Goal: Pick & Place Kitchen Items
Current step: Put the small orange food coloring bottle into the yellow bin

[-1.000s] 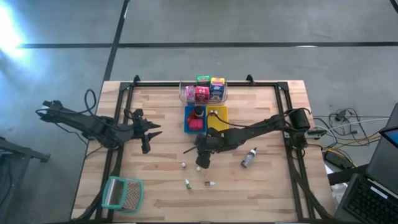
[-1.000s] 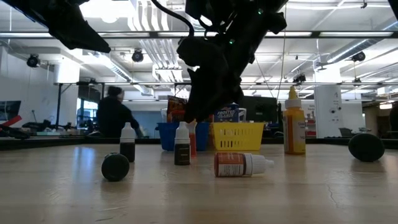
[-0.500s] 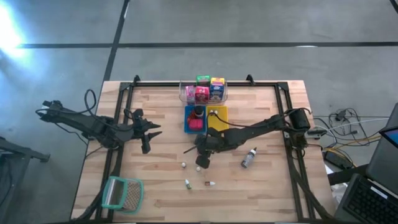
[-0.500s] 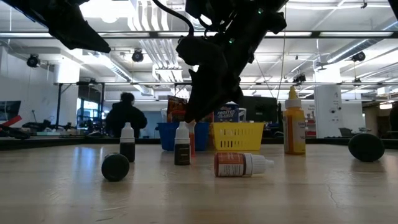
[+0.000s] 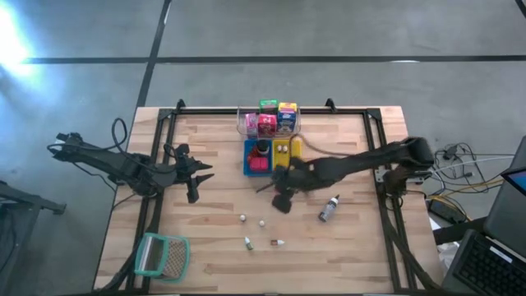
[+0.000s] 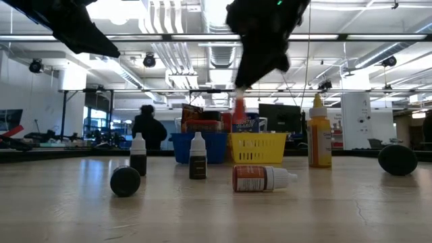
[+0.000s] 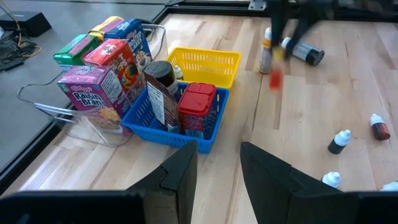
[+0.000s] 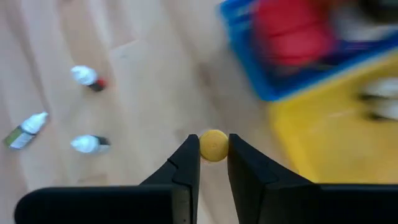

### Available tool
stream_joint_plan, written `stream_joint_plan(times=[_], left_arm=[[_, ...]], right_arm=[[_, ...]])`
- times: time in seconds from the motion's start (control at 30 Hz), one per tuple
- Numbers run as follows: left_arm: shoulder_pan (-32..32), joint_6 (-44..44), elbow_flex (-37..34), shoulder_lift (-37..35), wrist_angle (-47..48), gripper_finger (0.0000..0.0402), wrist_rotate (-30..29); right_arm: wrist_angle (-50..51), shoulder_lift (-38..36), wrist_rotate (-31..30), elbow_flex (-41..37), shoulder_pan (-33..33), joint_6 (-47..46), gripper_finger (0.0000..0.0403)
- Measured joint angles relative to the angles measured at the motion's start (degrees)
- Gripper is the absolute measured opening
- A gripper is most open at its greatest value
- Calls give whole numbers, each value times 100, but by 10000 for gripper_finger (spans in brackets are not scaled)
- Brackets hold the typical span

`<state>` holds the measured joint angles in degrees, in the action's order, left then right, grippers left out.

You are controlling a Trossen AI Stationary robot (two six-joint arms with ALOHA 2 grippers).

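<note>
Yellow-capped bottle (image 8: 214, 145) pinched in right hand (image 8: 213, 163), beside yellow tray (image 8: 336, 134).

Pink cereal box (image 7: 94, 99) reads "Kellogg's Raisin Bran"; other boxes and bottle labels too small or blurred to read.

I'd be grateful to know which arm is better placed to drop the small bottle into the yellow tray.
The right arm. Its gripper is already shut on the small bottle, right beside the yellow tray. The left gripper is open, empty, and waits farther off, left of the blue tray.
</note>
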<state>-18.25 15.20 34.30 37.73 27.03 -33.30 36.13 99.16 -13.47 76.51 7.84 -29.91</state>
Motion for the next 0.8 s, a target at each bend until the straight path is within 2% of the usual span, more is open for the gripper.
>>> stream_joint_plan(times=[0.13,0.27,0.43,0.63,0.8], left_arm=[[-1,0,0,0,5,129,0],[0,0,0,1,3,129,0],[-1,0,0,-1,3,129,0],[-1,0,0,-1,4,129,0],[-1,0,0,-1,4,129,0]], right_arm=[[402,-767,-517,-132,-256,-281,57],[399,-1189,-620,-393,-667,-309,56],[172,-1157,-525,-789,-1280,-73,59],[-1242,-1024,-114,-1614,-1911,142,56],[-1660,-934,-141,-2071,-2193,143,56]])
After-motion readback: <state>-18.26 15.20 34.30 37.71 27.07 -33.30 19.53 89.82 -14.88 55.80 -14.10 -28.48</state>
